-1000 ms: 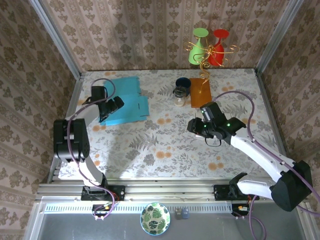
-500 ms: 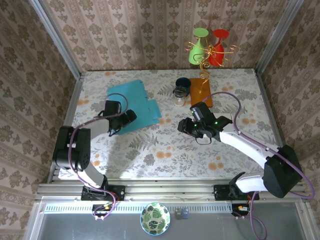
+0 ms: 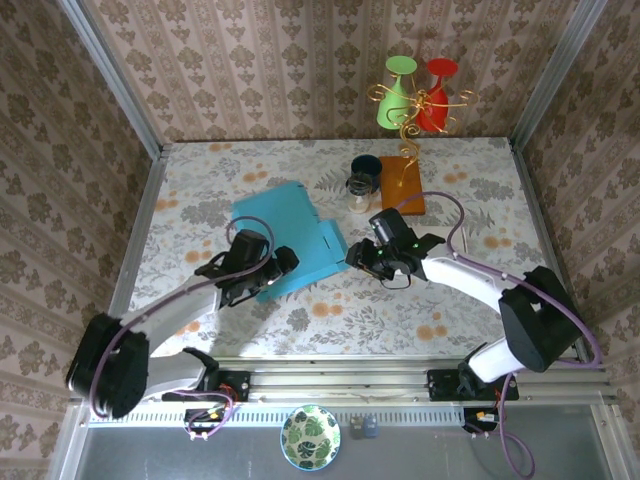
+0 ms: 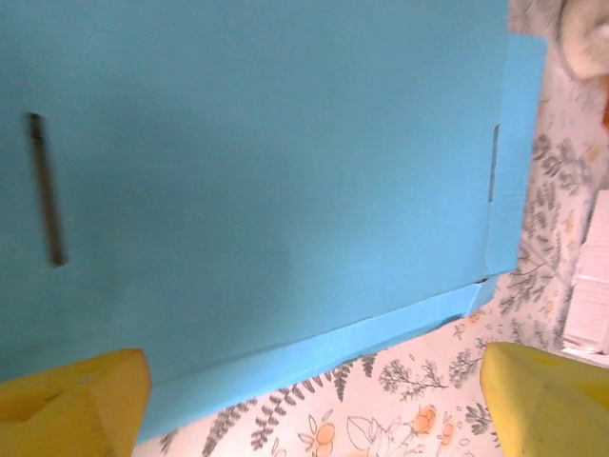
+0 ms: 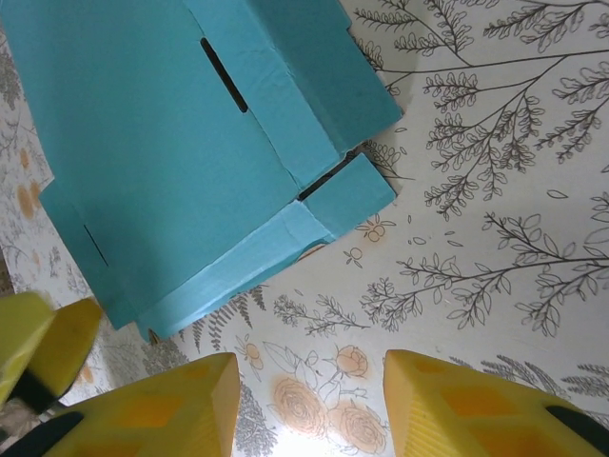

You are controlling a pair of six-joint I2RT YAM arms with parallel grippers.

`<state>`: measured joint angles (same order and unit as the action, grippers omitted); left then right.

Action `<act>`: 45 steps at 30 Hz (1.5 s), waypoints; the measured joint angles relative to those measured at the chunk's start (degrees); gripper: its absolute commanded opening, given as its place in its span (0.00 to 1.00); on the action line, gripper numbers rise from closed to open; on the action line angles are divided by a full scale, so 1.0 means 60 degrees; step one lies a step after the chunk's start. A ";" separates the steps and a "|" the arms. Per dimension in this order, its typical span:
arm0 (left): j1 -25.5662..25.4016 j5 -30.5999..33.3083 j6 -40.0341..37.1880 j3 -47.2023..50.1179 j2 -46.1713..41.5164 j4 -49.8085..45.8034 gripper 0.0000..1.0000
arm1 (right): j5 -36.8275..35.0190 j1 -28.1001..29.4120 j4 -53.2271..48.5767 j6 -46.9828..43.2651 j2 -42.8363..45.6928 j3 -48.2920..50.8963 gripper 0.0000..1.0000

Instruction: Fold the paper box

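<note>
The paper box (image 3: 295,232) is a flat blue cardboard sheet with slots and creased flaps, lying left of the table's middle. My left gripper (image 3: 272,272) is at its near edge, jaws wide open. In the left wrist view the box (image 4: 266,171) takes up the upper part and its folded edge strip runs between the yellow fingers (image 4: 67,400); the left gripper (image 4: 309,409) holds nothing. My right gripper (image 3: 362,257) is just off the box's right corner. It stands open over bare tablecloth (image 5: 309,409), a little short of the box's flap (image 5: 347,195).
A glass jar (image 3: 358,190), a dark blue cup (image 3: 365,165) and an orange block (image 3: 403,185) stand behind the right gripper. A wire stand with a green and a red glass (image 3: 418,95) is at the back. A leaf-patterned bowl (image 3: 310,437) sits below the rail.
The box has slid right and toward the near edge along with my left gripper, turning slightly. My right gripper has moved left, up to the box's right corner.
</note>
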<state>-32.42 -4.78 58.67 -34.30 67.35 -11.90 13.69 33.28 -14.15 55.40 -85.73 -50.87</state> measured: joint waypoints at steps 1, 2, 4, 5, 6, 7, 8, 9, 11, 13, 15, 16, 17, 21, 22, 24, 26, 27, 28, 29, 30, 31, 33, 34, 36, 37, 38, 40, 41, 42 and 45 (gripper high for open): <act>0.0109 0.0091 0.0004 -0.0025 -0.0342 -0.0324 0.90 | 0.0022 0.0000 0.0076 0.0036 -0.0120 -0.0007 0.46; 0.0226 0.0160 0.0018 -0.0033 -0.0637 -0.0601 0.90 | 0.0036 0.0000 0.0131 0.0066 -0.0237 -0.0015 0.46; 0.0484 0.0240 0.0295 0.0036 -0.1188 -0.1031 0.88 | 0.0051 0.0000 0.0237 0.0142 -0.0481 -0.0069 0.46; 0.0568 0.0284 0.0525 0.0171 -0.1457 -0.1075 0.87 | 0.0051 0.0000 0.0328 0.0219 -0.0594 -0.0106 0.46; 0.0605 0.0310 0.0783 0.0353 -0.1712 -0.1096 0.87 | 0.0051 0.0000 0.0455 0.0313 -0.0703 -0.0146 0.46; 0.0597 0.0331 0.1045 0.0568 -0.1949 -0.1129 0.87 | 0.0055 0.0000 0.0656 0.0408 -0.0809 -0.0164 0.46; 0.0597 0.0353 0.1220 0.0688 -0.2065 -0.1188 0.87 | 0.0051 0.0000 0.0798 0.0543 -0.0889 -0.0193 0.46; 0.0597 0.0379 0.1351 0.0743 -0.2102 -0.1330 0.87 | 0.0047 0.0000 0.0936 0.0667 -0.0973 -0.0229 0.46; 0.0696 0.0474 0.1417 0.0710 -0.2044 -0.1446 0.87 | 0.0040 -0.0004 0.1195 0.1031 -0.1147 -0.0328 0.46; 0.1166 0.0404 0.1348 0.0510 -0.1763 -0.1450 0.85 | 0.0036 -0.0029 0.1574 0.1537 -0.1370 -0.0357 0.45; 0.1909 0.0237 0.1140 0.0186 -0.1220 -0.1351 0.85 | 0.0044 -0.0080 0.2058 0.2149 -0.1657 -0.0321 0.44; 0.2306 0.0109 0.0954 -0.0036 -0.0845 -0.1290 0.85 | 0.0051 -0.0102 0.2331 0.2466 -0.1814 -0.0291 0.43; 0.2616 0.0000 0.0747 -0.0259 -0.0488 -0.1235 0.85 | 0.0055 -0.0117 0.2579 0.2747 -0.1960 -0.0251 0.43; 0.3421 -0.0521 -0.0372 -0.1428 0.1064 -0.0984 0.84 | 0.0047 -0.0146 0.3231 0.3617 -0.2444 -0.0240 0.43; 0.3515 -0.0608 -0.0670 -0.1745 0.1432 -0.0951 0.84 | 0.0044 -0.0146 0.3326 0.3803 -0.2492 -0.0240 0.43; 0.3672 -0.0761 -0.1242 -0.2302 0.2146 -0.0831 0.84 | 0.0044 -0.0168 0.3461 0.4087 -0.2546 -0.0237 0.43; 0.3745 -0.0900 -0.1679 -0.2659 0.2739 -0.0692 0.84 | 0.0044 -0.0189 0.3639 0.4382 -0.2568 -0.0175 0.43; 0.3785 -0.0973 -0.1902 -0.2805 0.3038 -0.0645 0.84 | 0.0044 -0.0189 0.3712 0.4524 -0.2568 -0.0109 0.42; 0.3789 -0.1045 -0.2102 -0.2922 0.3340 -0.0597 0.83 | 0.0044 -0.0189 0.3825 0.4648 -0.2568 0.0000 0.43; 0.3789 -0.1111 -0.2248 -0.2976 0.3566 -0.0535 0.83 | 0.0033 -0.0189 0.3883 0.4768 -0.2568 0.0095 0.43; 0.3785 -0.1198 -0.2401 -0.3013 0.3810 -0.0470 0.83 | 0.0011 -0.0189 0.3942 0.4870 -0.2561 0.0244 0.43; 0.3774 -0.1257 -0.2524 -0.3024 0.3996 -0.0441 0.83 | 0.0000 -0.0189 0.3989 0.4962 -0.2561 0.0397 0.43; 0.3730 -0.1348 -0.2750 -0.3038 0.4280 -0.0437 0.83 | -0.0044 -0.0189 0.4029 0.5082 -0.2561 0.0641 0.43; 0.3719 -0.1370 -0.2838 -0.3042 0.4393 -0.0437 0.83 | -0.0047 -0.0189 0.4124 0.5115 -0.2557 0.0685 0.43; 0.3712 -0.1395 -0.3002 -0.3042 0.4532 -0.0441 0.83 | -0.0087 -0.0204 0.4302 0.5158 -0.2546 0.0685 0.42; 0.3712 -0.1402 -0.3085 -0.3042 0.4579 -0.0441 0.83 | -0.0102 -0.0219 0.4419 0.5191 -0.2579 0.0685 0.41; 0.3716 -0.1421 -0.3166 -0.3042 0.4615 -0.0444 0.83 | -0.0106 -0.0240 0.4594 0.5227 -0.2634 0.0685 0.41; 0.3716 -0.1424 -0.3326 -0.3038 0.4696 -0.0441 0.83 | -0.0138 -0.0277 0.4863 0.5257 -0.2790 0.0685 0.41; 0.3716 -0.1421 -0.3402 -0.3034 0.4743 -0.0437 0.83 | -0.0120 -0.0306 0.4940 0.5286 -0.2856 0.0685 0.41; 0.3716 -0.1417 -0.3483 -0.3034 0.4768 -0.0433 0.83 | -0.0149 -0.0313 0.4994 0.5297 -0.2856 0.0685 0.40; 0.3723 -0.1421 -0.3657 -0.3024 0.4768 -0.0437 0.82 | -0.0240 -0.0364 0.5227 0.5304 -0.2903 0.0685 0.39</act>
<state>-10.09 -13.30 36.73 -52.45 95.96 -14.52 12.25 31.09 17.21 87.22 -103.15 -46.76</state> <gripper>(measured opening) 0.826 0.397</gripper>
